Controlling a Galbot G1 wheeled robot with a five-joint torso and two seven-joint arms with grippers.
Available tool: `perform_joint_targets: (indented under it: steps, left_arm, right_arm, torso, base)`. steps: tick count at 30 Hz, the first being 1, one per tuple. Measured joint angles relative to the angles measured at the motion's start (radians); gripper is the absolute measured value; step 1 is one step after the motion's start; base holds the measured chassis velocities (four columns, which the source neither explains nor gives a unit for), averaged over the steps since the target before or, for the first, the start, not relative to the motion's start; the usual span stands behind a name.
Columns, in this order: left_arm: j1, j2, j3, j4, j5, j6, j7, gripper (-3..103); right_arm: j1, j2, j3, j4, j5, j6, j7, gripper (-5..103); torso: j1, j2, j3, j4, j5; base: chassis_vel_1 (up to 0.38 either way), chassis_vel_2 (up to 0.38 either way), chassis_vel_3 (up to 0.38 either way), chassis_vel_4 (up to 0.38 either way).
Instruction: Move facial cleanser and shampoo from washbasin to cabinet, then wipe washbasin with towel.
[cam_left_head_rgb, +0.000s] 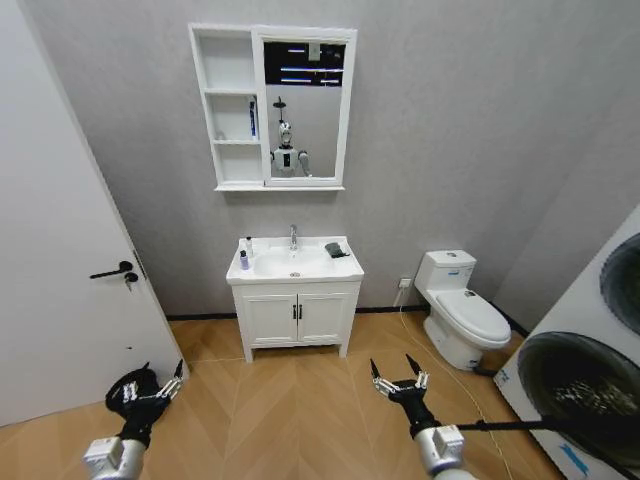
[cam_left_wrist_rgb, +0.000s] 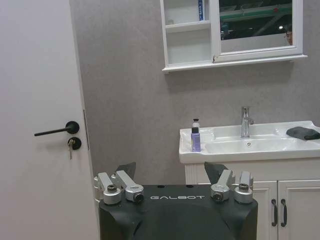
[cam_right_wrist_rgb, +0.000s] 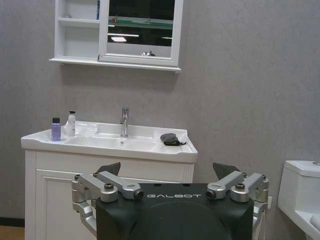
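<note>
Against the far wall: cabinet with 3 shelves beside its mirror, hung straight above the washbasin. Robot is well back on the wood floor, nothing within reach.

Both arms low out front: left gripper over the floor by the door, right gripper on the toilet side. Both sets of jaws spread wide, holding nothing.

On the washbasin rim, left of the tap: purple bottle and white bottle, just beside each other. Can't tell which is cleanser or shampoo. Towel bunched on the right rim.

Judgement: step in hand is the approach. Drive in square to the washbasin, stop with the left rim inside left-arm reach, keep jaws clear of the tap. Bottles stand close together, so take the outer 1 first to avoid tipping its neighbour.
</note>
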Motion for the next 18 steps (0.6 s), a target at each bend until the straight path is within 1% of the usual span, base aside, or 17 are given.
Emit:
perform_joint_targets:
  steps: [7, 12, 18]
  left_arm:
    - [0.014, -0.011, -0.002, -0.006, 0.001, -0.006, 0.003, 78]
    - [0.046, -0.026, -0.009, -0.013, 0.007, -0.026, 0.015, 78]
    - [0.058, -0.035, -0.018, -0.014, 0.008, -0.037, 0.018, 78]
  right_arm:
    - [-0.013, 0.000, 0.004, 0.011, 0.002, 0.004, -0.001, 100]
    - [-0.020, 0.001, 0.004, 0.012, 0.003, 0.009, -0.003, 100]
    - [-0.029, 0.002, 0.003, 0.015, 0.011, 0.015, -0.008, 100]
  torso:
    - [0.000, 0.000, 0.000, 0.0000, 0.0000]
    - [0.000, 0.000, 0.000, 0.0001, 0.0000]
    - [0.000, 0.000, 0.000, 0.0001, 0.0000]
  base:
    - [0.000, 0.000, 0.000, 0.000]
    - [0.000, 0.000, 0.000, 0.000]
    - [0.000, 0.000, 0.000, 0.000]
